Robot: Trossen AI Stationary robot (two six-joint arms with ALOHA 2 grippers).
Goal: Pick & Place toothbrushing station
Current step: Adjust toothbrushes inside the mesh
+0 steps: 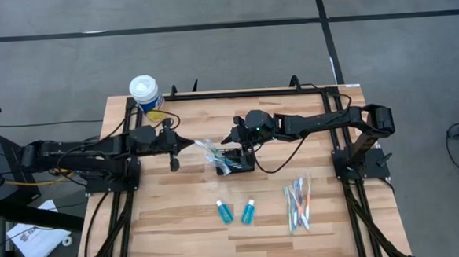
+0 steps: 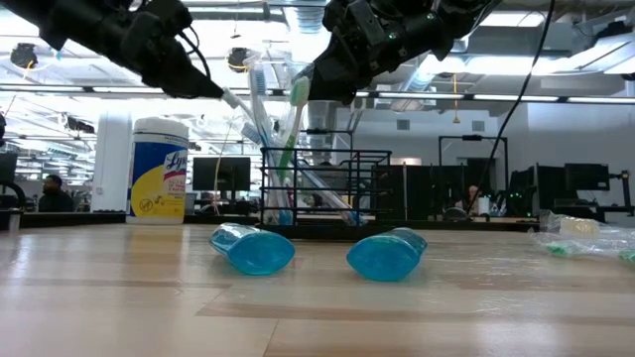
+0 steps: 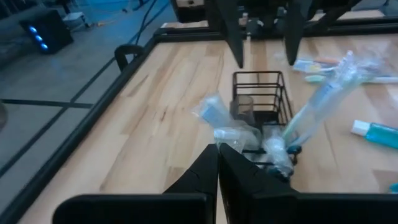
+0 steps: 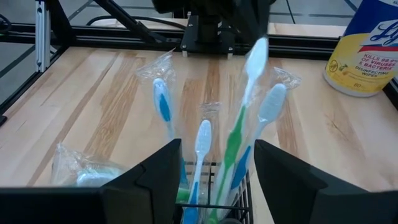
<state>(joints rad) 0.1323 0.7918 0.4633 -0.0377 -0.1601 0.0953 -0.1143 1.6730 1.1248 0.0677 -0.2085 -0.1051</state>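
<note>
The toothbrushing station, a small black wire basket (image 1: 239,161), stands on its base at the table's middle. Several plastic-wrapped toothbrushes (image 4: 245,93) stand in it, leaning toward the left arm. My right gripper (image 4: 217,146) hovers open above the basket's rim (image 2: 327,154), one finger on either side of the brush heads. My left gripper (image 3: 219,152) is shut, raised just left of the basket, with its tips close to a wrapped brush end (image 3: 230,134). Two teal tubes (image 1: 224,213) (image 1: 248,212) lie on the table nearer the front edge. My left gripper's shut tips stand right at the wrapped end of a leaning toothbrush (image 2: 233,99); I cannot tell whether they touch it. My right gripper's fingers (image 4: 158,180) flank the wrapped brushes; I cannot tell whether they brush against the wrappers.
Several loose toothbrushes (image 1: 299,203) lie at the front right. A white-lidded canister with a yellow label (image 1: 145,93) stands at the far left corner. Bare wood lies along the near edge, left of the tubes.
</note>
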